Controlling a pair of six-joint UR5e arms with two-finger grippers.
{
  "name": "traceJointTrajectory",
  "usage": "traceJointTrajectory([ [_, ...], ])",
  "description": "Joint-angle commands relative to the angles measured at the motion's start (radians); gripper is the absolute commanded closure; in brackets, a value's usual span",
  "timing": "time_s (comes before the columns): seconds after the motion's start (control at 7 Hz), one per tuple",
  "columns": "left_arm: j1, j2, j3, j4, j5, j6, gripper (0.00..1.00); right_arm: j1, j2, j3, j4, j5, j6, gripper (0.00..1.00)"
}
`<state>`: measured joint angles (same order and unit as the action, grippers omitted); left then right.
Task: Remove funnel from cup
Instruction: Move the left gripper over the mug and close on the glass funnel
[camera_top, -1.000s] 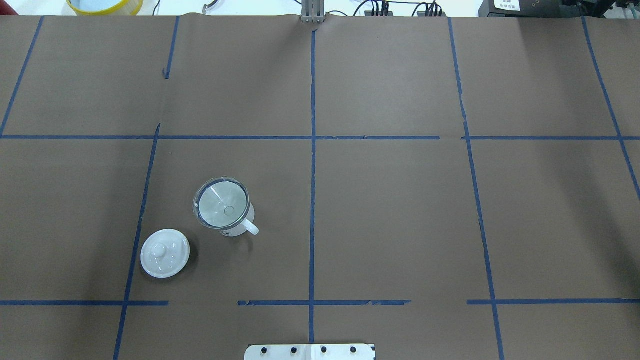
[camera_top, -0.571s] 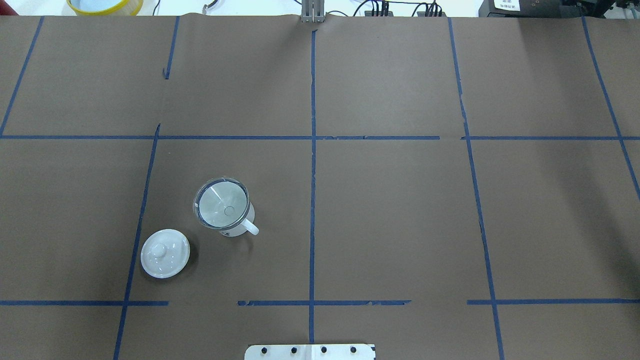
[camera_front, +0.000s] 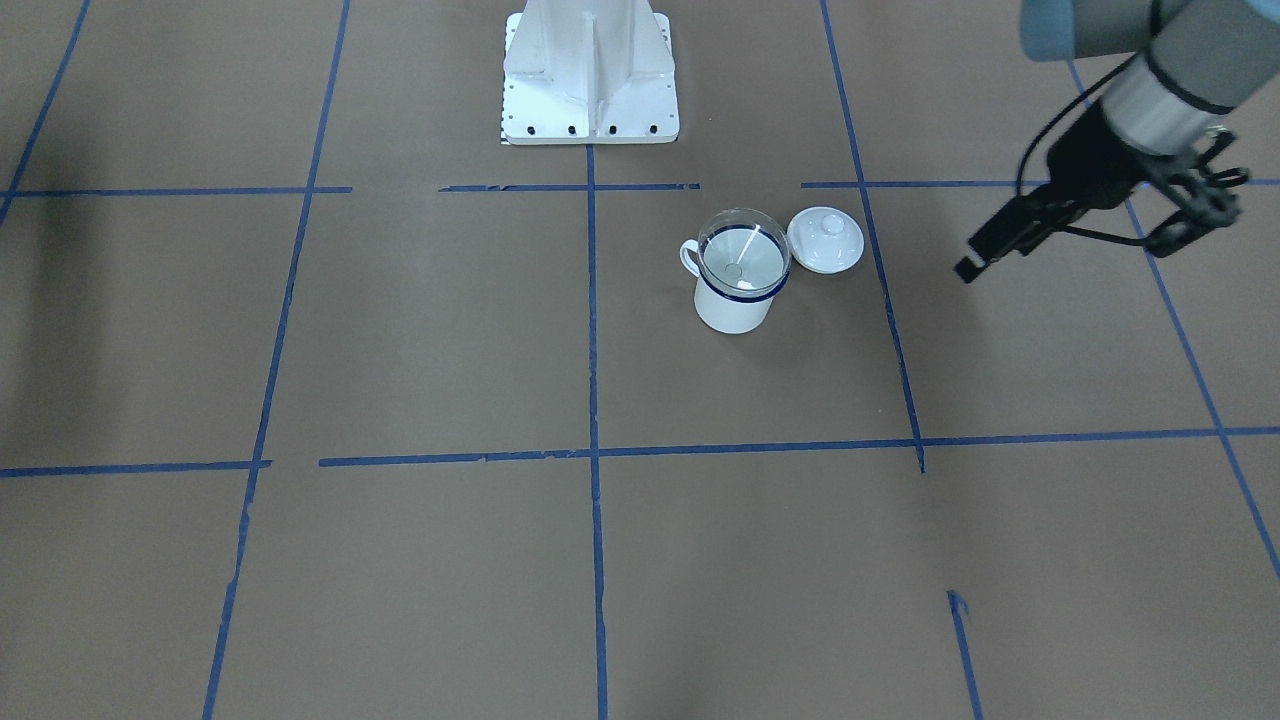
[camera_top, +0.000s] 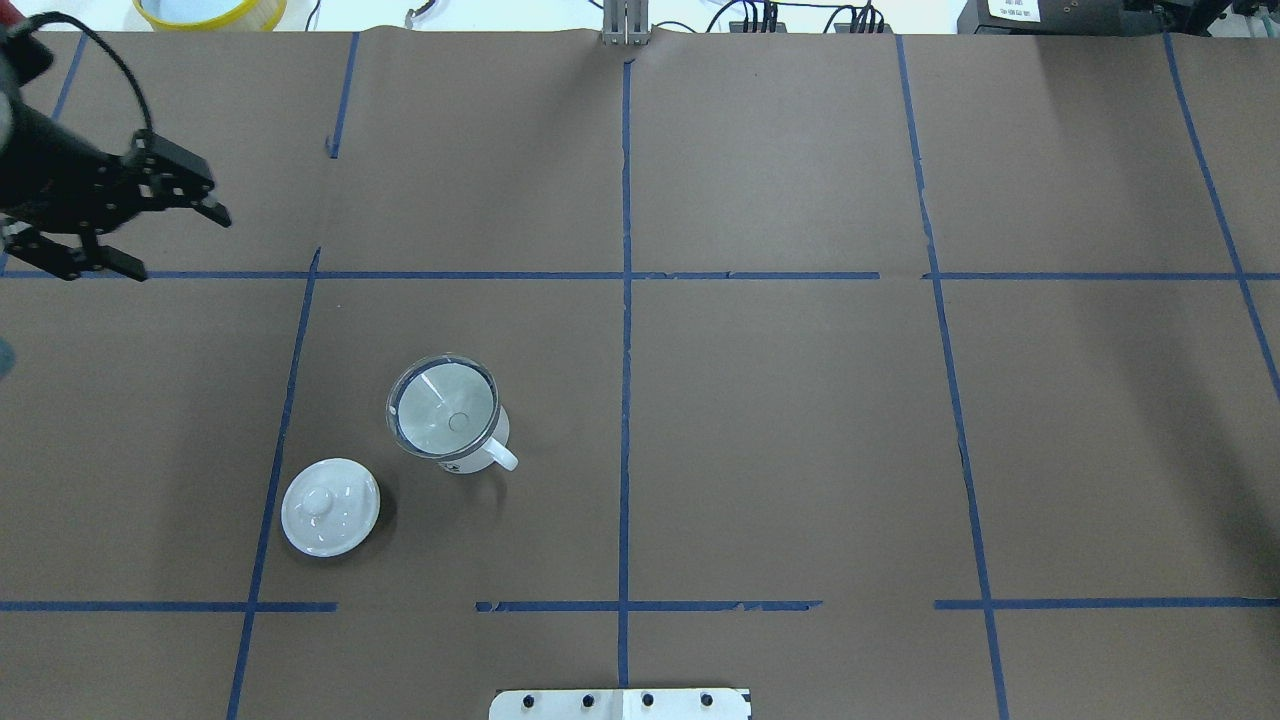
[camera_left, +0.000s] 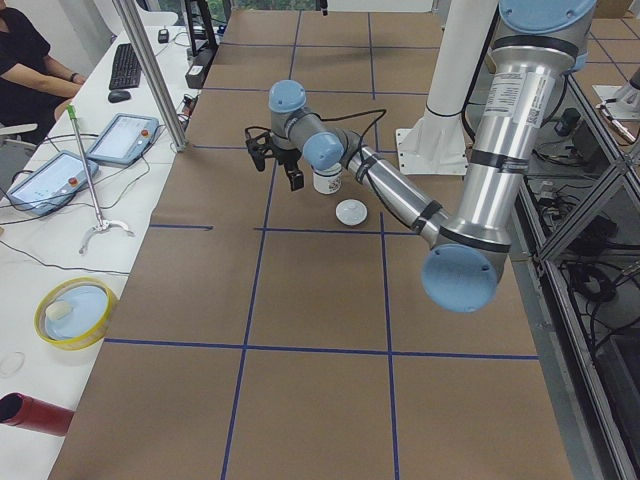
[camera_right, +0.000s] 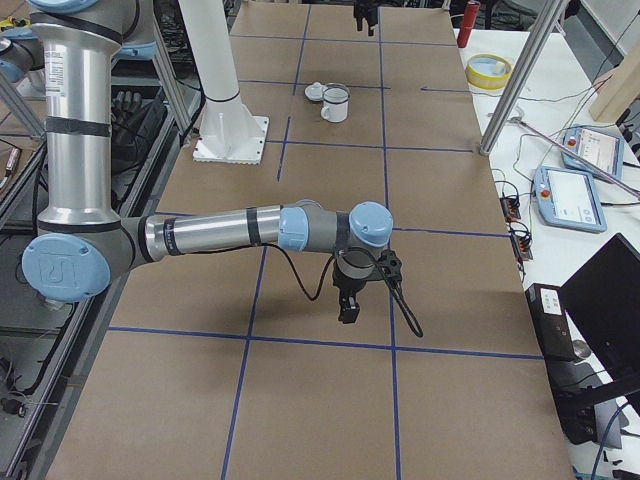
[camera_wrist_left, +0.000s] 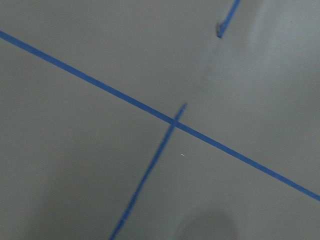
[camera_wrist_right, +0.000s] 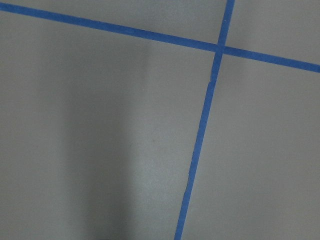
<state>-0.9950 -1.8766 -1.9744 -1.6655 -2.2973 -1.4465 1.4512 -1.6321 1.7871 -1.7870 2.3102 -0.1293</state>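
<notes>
The clear funnel (camera_top: 443, 407) sits in the white cup (camera_top: 478, 456) with the dark blue rim, left of the table's middle. The funnel (camera_front: 743, 255) and the cup (camera_front: 735, 310) also show in the front view. My left gripper (camera_top: 175, 243) is open and empty, above the table at the far left, well away from the cup; it also shows in the front view (camera_front: 1062, 258) and the left view (camera_left: 276, 172). My right gripper (camera_right: 348, 305) shows only in the right side view and at the top edge of the left view, far from the cup (camera_right: 334, 103); I cannot tell whether it is open.
A white domed lid (camera_top: 330, 505) with a knob lies beside the cup, on the near left. The robot's base plate (camera_top: 620, 703) is at the near edge. A yellow-rimmed dish (camera_top: 210, 10) sits beyond the far left edge.
My left gripper has come into the overhead view at the upper left; it was out of that view before. The cup, funnel and lid have not moved.
</notes>
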Motion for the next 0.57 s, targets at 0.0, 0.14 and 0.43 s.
traceJointTrajectory([
  [0.0, 0.160, -0.215, 0.080, 0.099, 0.071, -0.155, 0.00, 0.000, 0.000, 0.000, 0.000, 0.000, 0.000, 0.00],
  [0.14, 0.180, -0.245, 0.084, 0.105, 0.073, -0.169, 0.05, 0.000, 0.000, 0.000, 0.000, 0.000, 0.000, 0.00],
  [0.43, 0.237, -0.307, 0.202, 0.104, 0.093, -0.170, 0.05, 0.000, 0.000, 0.000, 0.000, 0.000, -0.001, 0.00],
])
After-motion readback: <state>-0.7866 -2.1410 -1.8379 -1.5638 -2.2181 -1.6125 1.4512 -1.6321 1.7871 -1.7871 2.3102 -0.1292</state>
